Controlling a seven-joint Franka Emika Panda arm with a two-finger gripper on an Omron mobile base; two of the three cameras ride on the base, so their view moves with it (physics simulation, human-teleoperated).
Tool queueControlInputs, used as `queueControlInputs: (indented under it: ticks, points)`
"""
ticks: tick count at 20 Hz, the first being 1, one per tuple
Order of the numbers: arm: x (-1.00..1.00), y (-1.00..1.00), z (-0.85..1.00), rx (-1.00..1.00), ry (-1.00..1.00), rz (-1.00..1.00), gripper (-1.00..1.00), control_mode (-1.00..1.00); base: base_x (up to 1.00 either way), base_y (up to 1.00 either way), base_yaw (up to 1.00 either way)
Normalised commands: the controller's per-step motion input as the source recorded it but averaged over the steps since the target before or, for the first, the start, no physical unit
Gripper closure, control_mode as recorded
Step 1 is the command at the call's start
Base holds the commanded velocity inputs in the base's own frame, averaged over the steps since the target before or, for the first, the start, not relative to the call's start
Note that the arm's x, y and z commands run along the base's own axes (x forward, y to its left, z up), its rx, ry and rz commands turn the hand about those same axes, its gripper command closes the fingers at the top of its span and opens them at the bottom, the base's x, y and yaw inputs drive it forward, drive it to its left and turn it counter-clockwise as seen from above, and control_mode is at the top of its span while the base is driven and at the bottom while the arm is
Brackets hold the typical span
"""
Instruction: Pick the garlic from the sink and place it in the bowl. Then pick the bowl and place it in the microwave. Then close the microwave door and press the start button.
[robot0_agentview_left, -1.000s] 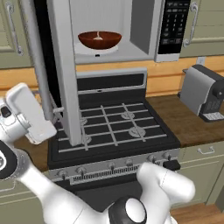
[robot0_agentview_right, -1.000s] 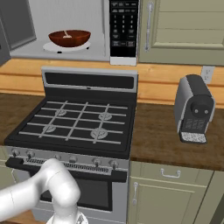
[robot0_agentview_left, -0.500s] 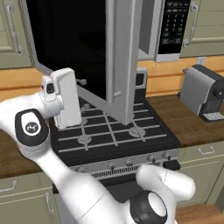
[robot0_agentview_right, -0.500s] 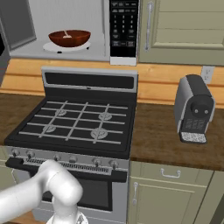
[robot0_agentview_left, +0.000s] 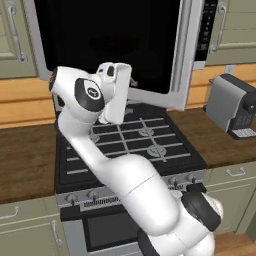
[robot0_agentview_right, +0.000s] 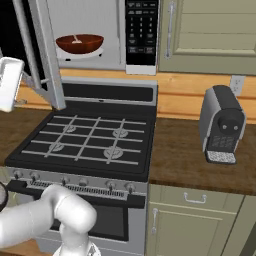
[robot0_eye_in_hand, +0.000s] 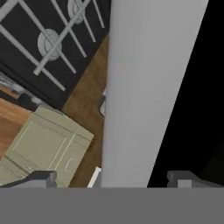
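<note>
Honestly, I read no legible writing on the microwave keypad, and my gripper sits spread wide against the microwave door, bowl inside.

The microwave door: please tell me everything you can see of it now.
The microwave door is a wide panel with a silver frame and a large black glass window. It is partly swung towards shut, hinged at the left, over the stove. In the right base view its edge stands left of the bowl, which is still visible inside. The open claw straddles the door's grey frame; contact is unclear.
</note>
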Motion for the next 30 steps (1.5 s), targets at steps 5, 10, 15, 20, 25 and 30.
queueControlInputs:
  ticks: [5, 10, 15, 20, 25, 30]
  points:
    - [0.89, -1.0, 0.06, 0.19, 0.31, 0.04, -1.0, -1.0, 0.0, 0.0, 0.0]
    - [0.73, -0.97, 0.0, 0.01, 0.21, 0.29, -1.0, -1.0, 0.0, 0.0, 0.0]
    - [0.65, -0.73, 0.0, 0.0, 0.12, 0.48, -1.0, -1.0, 0.0, 0.0, 0.0]
    - [0.53, -0.54, -0.14, 0.0, 0.08, 0.51, -1.0, -1.0, 0.0, 0.0, 0.0]
    - [0.84, -0.32, -0.49, 0.0, 0.17, 0.5, -1.0, -1.0, 0.0, 0.0, 0.0]
    - [1.0, -0.19, -0.29, 0.0, 0.19, 0.42, -1.0, -1.0, 0.0, 0.0, 0.0]
